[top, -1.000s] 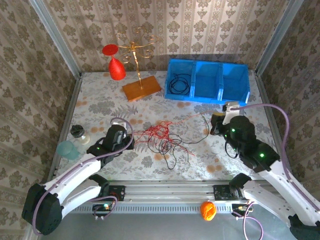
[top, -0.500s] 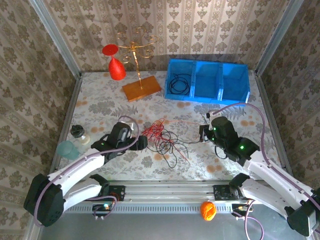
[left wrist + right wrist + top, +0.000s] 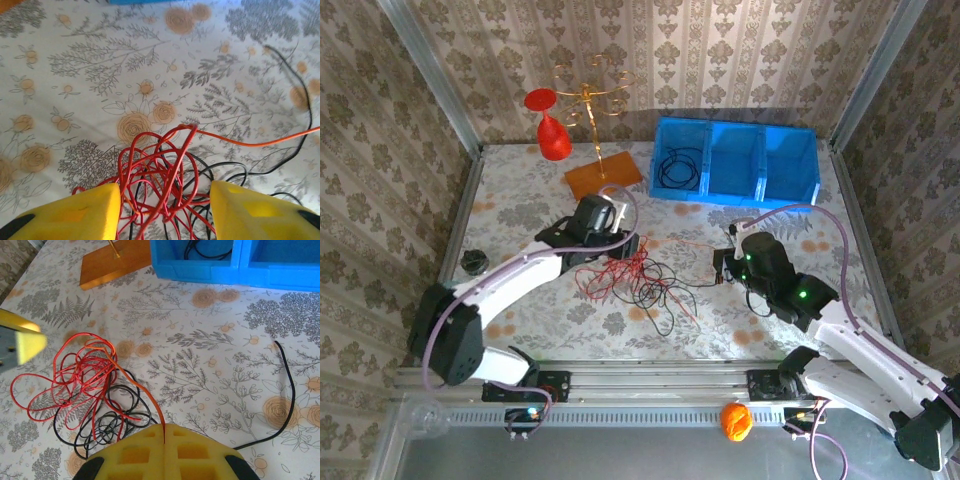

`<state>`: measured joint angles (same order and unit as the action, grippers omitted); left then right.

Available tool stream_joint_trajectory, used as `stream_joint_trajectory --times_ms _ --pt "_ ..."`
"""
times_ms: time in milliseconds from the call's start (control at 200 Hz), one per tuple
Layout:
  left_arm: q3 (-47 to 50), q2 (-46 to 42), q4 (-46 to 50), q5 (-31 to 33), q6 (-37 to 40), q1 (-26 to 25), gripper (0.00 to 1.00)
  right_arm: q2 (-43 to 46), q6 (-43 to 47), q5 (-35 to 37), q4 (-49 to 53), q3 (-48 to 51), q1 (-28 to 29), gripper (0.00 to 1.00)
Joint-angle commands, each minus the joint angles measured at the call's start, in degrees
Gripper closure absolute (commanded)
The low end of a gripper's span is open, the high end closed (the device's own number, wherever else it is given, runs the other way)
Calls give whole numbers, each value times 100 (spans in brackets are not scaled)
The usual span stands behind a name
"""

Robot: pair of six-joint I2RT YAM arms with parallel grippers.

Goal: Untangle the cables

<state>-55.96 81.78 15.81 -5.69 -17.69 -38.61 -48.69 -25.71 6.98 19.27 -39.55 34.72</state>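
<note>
The cables [image 3: 638, 277] lie as a loose tangle of red and black loops mid-table. My left gripper [image 3: 625, 247] stands at the tangle's far left side. In the left wrist view its yellow fingers [image 3: 80, 212] are open, and red loops [image 3: 160, 170] lie between them. My right gripper [image 3: 722, 268] sits to the right of the tangle, shut on an orange-red cable [image 3: 145, 390] that runs from the pads [image 3: 150, 455] into the red and black loops [image 3: 85, 385]. A separate black cable [image 3: 287, 385] curves across the cloth to the right.
A blue three-part bin [image 3: 788, 190] stands at the back, a black cable [image 3: 677, 168] coiled in its left part. A gold stand on a wooden base [image 3: 603, 178] and a red glass [image 3: 553, 135] are back left. A dark jar [image 3: 474, 262] sits at the left edge.
My left arm swung from the tangle's near left to its far side and its jaws opened over the red loops. My right gripper moved left toward the tangle, slackening the orange-red cable.
</note>
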Motion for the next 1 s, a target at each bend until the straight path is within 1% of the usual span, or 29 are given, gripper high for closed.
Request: stream_joint_trajectory --times_ms 0,65,145,200,275,390,515,610,725,805,900,995 --pt "-163 404 -43 -241 436 -9 55 129 46 -31 -73 -245 35 100" --pt "-189 546 -121 -309 449 -32 61 132 76 -29 -50 -334 39 100" --pt "-137 559 -281 -114 434 -50 77 132 136 -15 12 -446 36 100" --pt "-121 488 -339 -45 456 -59 83 154 185 29 69 -528 38 100" --pt "-116 299 -321 148 473 -63 100 209 248 107 137 -641 37 100" --pt "-141 -272 -201 347 302 -51 100 393 359 356 312 -868 33 100" --pt "-209 -1037 -110 280 139 -35 100 716 546 865 521 -1142 -14 100" --pt "-296 -1503 -28 150 53 -15 100 956 650 1076 588 -1294 -128 100" --pt "-429 -1786 138 60 12 -6 100 1161 714 1184 613 -1491 -291 100" --pt "-389 -1907 203 156 -1 3 100 1261 725 1201 586 -1630 -381 100" --pt "-132 -2009 146 257 -95 29 100 1342 782 1220 518 -1832 -454 100" --pt "237 -2140 77 438 -191 76 100 1382 881 1454 552 -2065 -487 100"
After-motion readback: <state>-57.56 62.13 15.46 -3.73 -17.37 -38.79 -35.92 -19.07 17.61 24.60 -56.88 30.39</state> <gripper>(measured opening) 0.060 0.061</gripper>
